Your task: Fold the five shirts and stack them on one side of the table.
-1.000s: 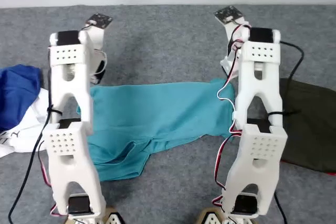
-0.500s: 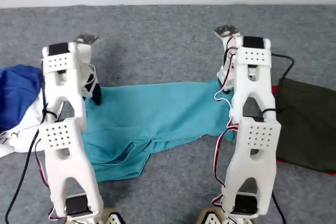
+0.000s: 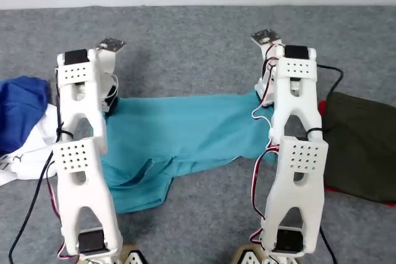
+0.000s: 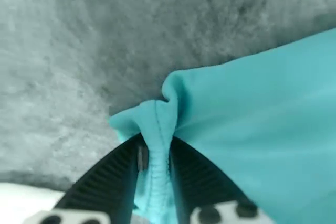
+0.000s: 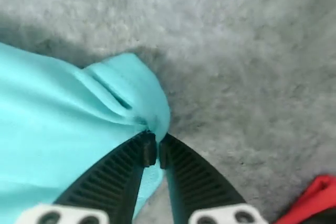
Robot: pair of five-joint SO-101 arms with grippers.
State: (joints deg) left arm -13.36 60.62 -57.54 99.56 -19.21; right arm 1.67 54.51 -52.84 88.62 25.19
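Risks losing the teal shirt (image 3: 185, 131), pinched by thin hem folds in left claw (image 4: 156, 148) and right claw (image 5: 153, 148), if stretched.

- Your left arm (image 3: 79, 159) and right arm (image 3: 299, 153): white printed shells with perforated panels.
- Cables (image 3: 256, 183): red, black and white wires run along each arm you drive.
- Fingers (image 4: 105, 174): black, ribbed; pale bases carry what seem to be dark screws (image 4: 209, 215).

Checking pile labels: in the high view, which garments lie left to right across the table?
blue shirt → teal shirt → dark olive shirt. The white shirt is left out because it overlaps the blue one.
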